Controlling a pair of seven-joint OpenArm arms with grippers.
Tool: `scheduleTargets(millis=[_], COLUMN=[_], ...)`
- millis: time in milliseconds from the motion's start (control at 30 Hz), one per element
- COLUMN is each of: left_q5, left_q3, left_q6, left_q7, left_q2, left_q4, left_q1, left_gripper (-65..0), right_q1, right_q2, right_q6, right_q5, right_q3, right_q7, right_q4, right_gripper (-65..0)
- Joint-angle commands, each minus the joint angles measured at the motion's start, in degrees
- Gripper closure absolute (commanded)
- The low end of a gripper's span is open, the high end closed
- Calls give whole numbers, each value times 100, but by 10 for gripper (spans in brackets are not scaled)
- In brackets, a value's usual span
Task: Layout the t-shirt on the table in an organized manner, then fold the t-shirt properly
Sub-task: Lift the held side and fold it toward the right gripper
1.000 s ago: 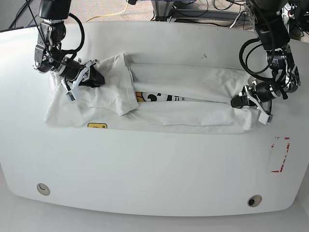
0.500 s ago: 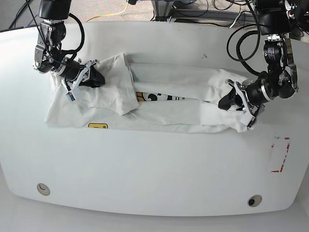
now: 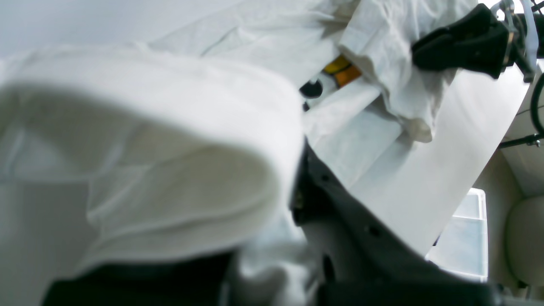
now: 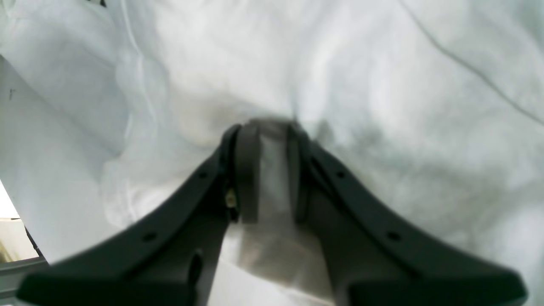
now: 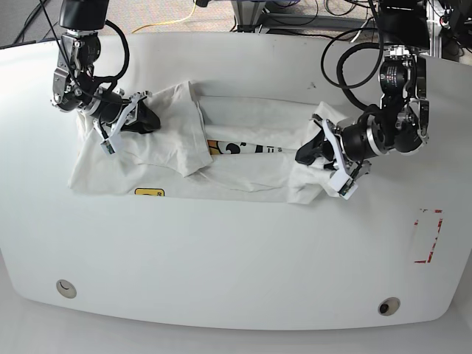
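Observation:
The white t-shirt lies crumpled across the far half of the table. Its yellow logo patch shows at the near left, and a strip of the print shows in the middle. My left gripper is shut on the shirt's right end, holding it bunched over the middle. In the left wrist view, cloth drapes over the gripper and one dark finger shows. My right gripper is shut on the shirt's left part. The right wrist view shows its jaws pinching cloth.
A red-outlined rectangle mark sits at the table's right. Two round holes are near the front edge. Cables and floor lie beyond the far edge. The right gripper also shows in the left wrist view.
My left gripper has moved leftward in the base view, dragging the shirt's right end toward the middle and bunching it. The right arm has not moved.

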Motion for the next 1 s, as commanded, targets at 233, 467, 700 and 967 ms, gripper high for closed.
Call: scheduleTargets(millis=[233,467,700,967], left_q5=[261,868,929,911], left_q3=[524,840,840,471], left_q6=[192,192,192,175], left_q7=[-163,-163,-163,-163], left_q2=[578,736,464,-371], left_q4=[-262,-429,-394,-104], left_q1=[-521,-696,-635,-345], left_gripper=[-4,-4,-4,-3], right_q1=[-117,-100,-100,-100], right_q2=[36,36,36,36], right_q6=[-226,-226,-226,-226], right_q5=[-725,-725,-725,-725], right_q3=[-37,-37,-37,-37], right_q7=[-704,-696,-696,-696], right_q4=[-116,-116,-116,-116], right_gripper=[-130,-130,-130,-130])
